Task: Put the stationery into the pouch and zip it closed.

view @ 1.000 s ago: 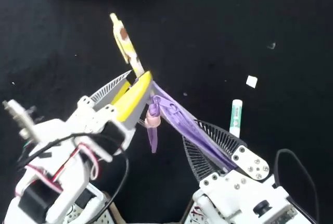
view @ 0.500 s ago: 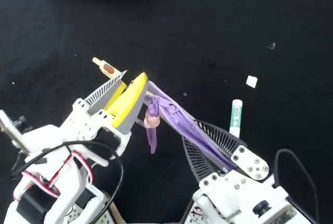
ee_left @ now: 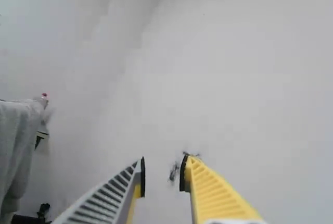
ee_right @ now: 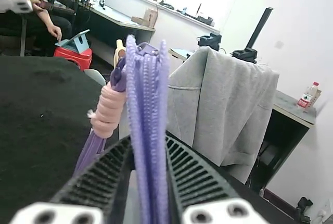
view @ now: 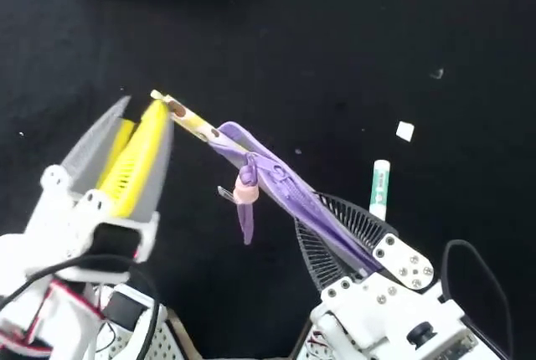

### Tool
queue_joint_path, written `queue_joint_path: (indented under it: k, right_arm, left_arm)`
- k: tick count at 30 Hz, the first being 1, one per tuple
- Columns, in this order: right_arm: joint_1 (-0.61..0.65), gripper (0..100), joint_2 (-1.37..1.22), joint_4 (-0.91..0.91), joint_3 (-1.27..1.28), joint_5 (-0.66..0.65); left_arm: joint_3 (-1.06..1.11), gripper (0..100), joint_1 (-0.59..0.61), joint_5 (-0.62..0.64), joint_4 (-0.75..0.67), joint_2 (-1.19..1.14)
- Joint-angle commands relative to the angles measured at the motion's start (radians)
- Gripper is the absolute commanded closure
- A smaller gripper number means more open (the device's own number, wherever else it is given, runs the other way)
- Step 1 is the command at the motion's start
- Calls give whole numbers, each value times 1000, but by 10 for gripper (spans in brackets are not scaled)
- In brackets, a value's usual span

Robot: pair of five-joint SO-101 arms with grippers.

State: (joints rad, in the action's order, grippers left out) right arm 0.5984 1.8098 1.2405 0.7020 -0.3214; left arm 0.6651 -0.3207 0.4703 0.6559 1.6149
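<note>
So the right claw (view: pixel 315 213) is clamped on the purple pouch (view: pixel 280 182), holding it up off the black desk (view: pixel 335 50) at a slant, with the pouch's open end pointing toward the far-left side. A pink and purple tassel (view: pixel 244 203) dangles off the zipper near the open end. A yellow pen (view: pixel 182 115) pokes out of the pouch's mouth, and its free end sits right by the tip of the left claw (view: pixel 142 106). That one is slightly parted with nothing in it, and its wrist view shows a clear gap between the grey and yellow fingers. On the desk near the right arm lie a green and white glue stick (view: pixel 379 188) and, a bit further out, a small white eraser (view: pixel 405 131).
</note>
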Motion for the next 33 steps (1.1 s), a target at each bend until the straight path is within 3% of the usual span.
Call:
queue_joint_path:
  k: [1, 12, 19, 23, 28, 33]
  right_arm:
    - [-14, 988, 134, -37, -85, -6]
    - [-17, 988, 133, 57, -295, -2]
    - [-15, 988, 133, 58, -288, 0]
    - [-15, 988, 133, 72, -286, 0]
    - [-15, 988, 133, 71, -274, 0]
    - [-15, 988, 133, 69, -257, 0]
  left_arm:
    - [-61, 852, 62, -9, 44, -9]
    - [-1, 855, 147, -9, 35, -9]
    - [173, 855, 140, -9, -235, -20]
    - [306, 855, 42, 12, -334, -11]
    - [311, 854, -96, 12, -313, -20]
    - [277, 855, -153, -40, -321, -20]
